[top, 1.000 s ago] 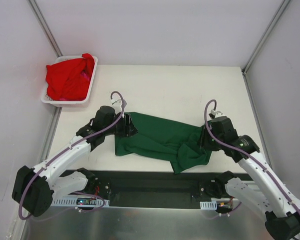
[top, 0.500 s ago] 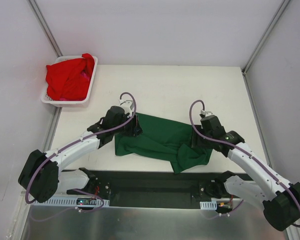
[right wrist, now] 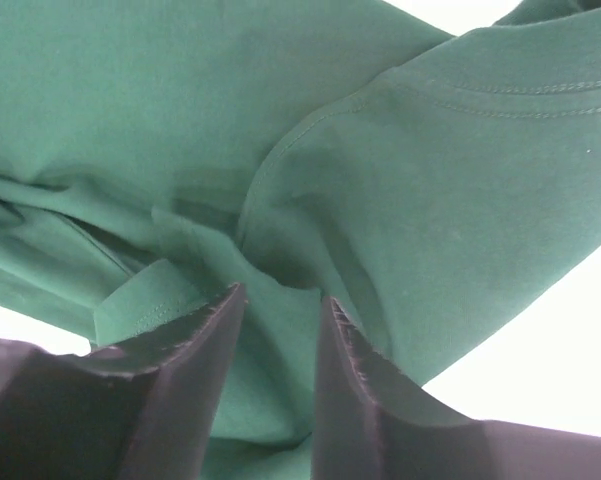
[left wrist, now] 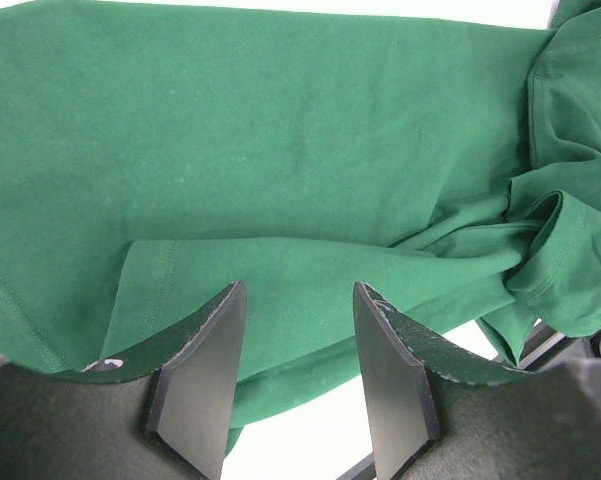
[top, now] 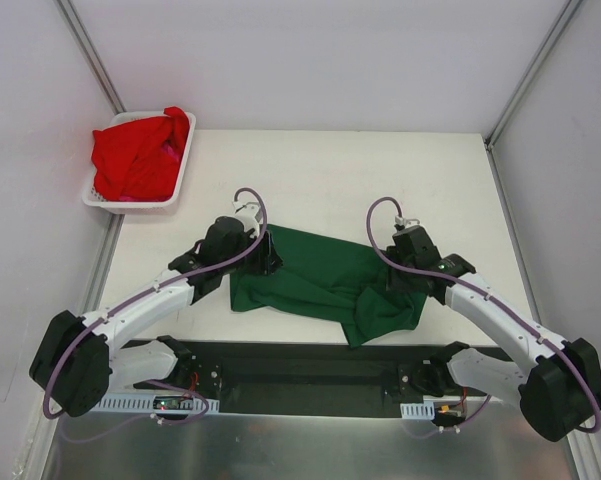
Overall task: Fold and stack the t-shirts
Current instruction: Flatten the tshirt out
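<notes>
We judge the task barely begun: the green shirt (top: 320,280) lies rumpled, unfolded on the worktop (top: 380,170), red cloth (top: 135,155) fills the basket (top: 130,205), left jaws spread over green, right jaws possibly pinching a fold, we cannot tell.

I've got a white slotted basket (top: 130,204) at the far left corner of the table (top: 330,180), hanging a bit past the table's left edge. Tabletop is plain white. Pale grey walls (top: 310,60) on three sides, a metal post (top: 90,60) in each far corner. Black strip (top: 310,365) along the near edge, bare metal sheet (top: 310,450) below it.
</notes>
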`<state>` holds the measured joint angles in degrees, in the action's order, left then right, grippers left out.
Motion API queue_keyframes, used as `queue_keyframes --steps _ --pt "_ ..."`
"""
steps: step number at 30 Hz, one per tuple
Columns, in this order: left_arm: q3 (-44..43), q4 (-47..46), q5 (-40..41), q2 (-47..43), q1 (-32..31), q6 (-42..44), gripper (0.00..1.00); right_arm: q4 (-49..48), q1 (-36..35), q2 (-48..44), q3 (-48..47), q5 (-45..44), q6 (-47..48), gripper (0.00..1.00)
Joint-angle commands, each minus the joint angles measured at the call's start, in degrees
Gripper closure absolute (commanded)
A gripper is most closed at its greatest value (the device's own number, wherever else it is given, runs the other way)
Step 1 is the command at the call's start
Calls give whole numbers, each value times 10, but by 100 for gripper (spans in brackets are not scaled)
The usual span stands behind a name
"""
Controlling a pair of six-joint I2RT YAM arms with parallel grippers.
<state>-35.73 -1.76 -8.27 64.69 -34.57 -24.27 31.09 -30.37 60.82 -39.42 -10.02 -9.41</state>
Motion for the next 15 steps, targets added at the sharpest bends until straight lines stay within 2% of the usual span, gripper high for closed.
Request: queue_keyframes --steps 1,3,9,15 --pt "7 -18 16 -18 -6 8 54 -17 -3 3 -12 -19 5 63" --pt "7 -18 16 -21 -6 8 54 -16 -3 2 -9 -18 4 64" --pt "11 -18 16 -26 -6 9 54 -9 -3 -3 0 -25 0 55" --pt "17 -18 20 -33 -6 8 54 -11 -3 -1 11 -21 -3 55"
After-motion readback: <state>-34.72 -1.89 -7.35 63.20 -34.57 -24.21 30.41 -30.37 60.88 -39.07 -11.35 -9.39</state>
